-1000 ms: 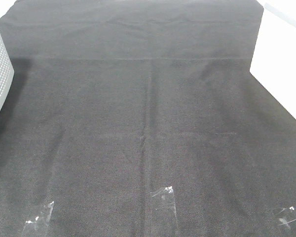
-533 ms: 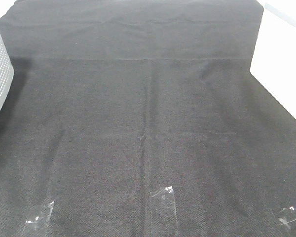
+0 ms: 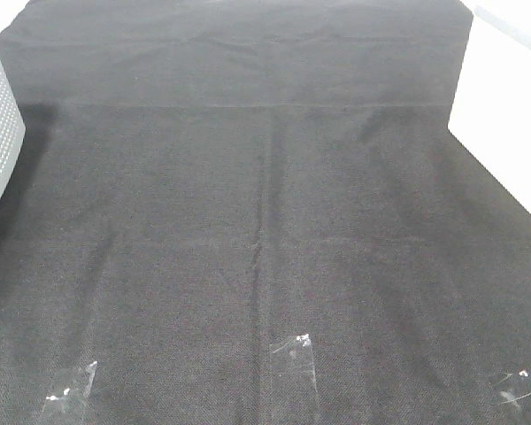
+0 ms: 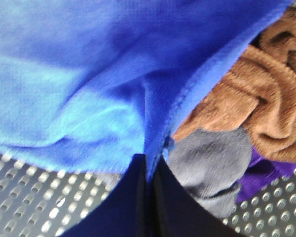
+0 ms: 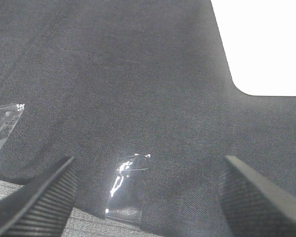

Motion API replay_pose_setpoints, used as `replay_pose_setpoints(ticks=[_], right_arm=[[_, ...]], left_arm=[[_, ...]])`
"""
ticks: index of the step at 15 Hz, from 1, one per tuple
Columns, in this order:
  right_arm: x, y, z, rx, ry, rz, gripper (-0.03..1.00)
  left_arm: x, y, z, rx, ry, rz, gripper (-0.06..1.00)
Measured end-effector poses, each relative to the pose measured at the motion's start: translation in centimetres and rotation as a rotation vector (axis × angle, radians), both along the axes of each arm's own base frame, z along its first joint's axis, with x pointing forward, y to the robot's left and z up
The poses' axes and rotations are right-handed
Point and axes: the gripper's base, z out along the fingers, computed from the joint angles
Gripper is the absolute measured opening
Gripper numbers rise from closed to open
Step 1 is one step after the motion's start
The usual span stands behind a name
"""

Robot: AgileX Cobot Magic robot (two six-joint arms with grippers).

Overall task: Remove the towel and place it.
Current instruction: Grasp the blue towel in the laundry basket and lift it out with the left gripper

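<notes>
The left gripper (image 4: 149, 160) has just clamped shut, pinching a fold by the stitched edge of the towel (image 4: 79, 74); the towel lies in the perforated basket (image 4: 29, 197) at the table's left edge, partly over a brown cloth (image 4: 256, 98) and a grey cloth (image 4: 212, 153); the grasp looks made, lifting next; the right gripper (image 5: 148, 160) hangs wide and empty above the black table covering (image 3: 265, 221); overhead, nothing has shifted since a moment ago

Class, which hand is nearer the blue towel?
Left. The left hand is shut on the towel at its edge; the right hand hangs open over the black table covering.
</notes>
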Motion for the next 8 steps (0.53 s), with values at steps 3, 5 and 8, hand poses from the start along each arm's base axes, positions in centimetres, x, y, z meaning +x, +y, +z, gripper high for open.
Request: replay_pose_setpoints(ticks=[3, 5, 8], right_arm=[[0.0, 0.0, 0.0, 0.000, 0.000, 0.000, 0.76], [0.0, 0.0, 0.0, 0.000, 0.000, 0.000, 0.76], [0.0, 0.0, 0.0, 0.000, 0.000, 0.000, 0.76]], left_arm=[[-0.9, -0.8, 4.9, 0.052, -0.111, 0.029, 0.00], [-2.1, -1.4, 8.8, 0.070, -0.211, 0.068, 0.00], [-4.6, -2.1, 14.3, 0.096, -0.344, 0.091, 0.00]])
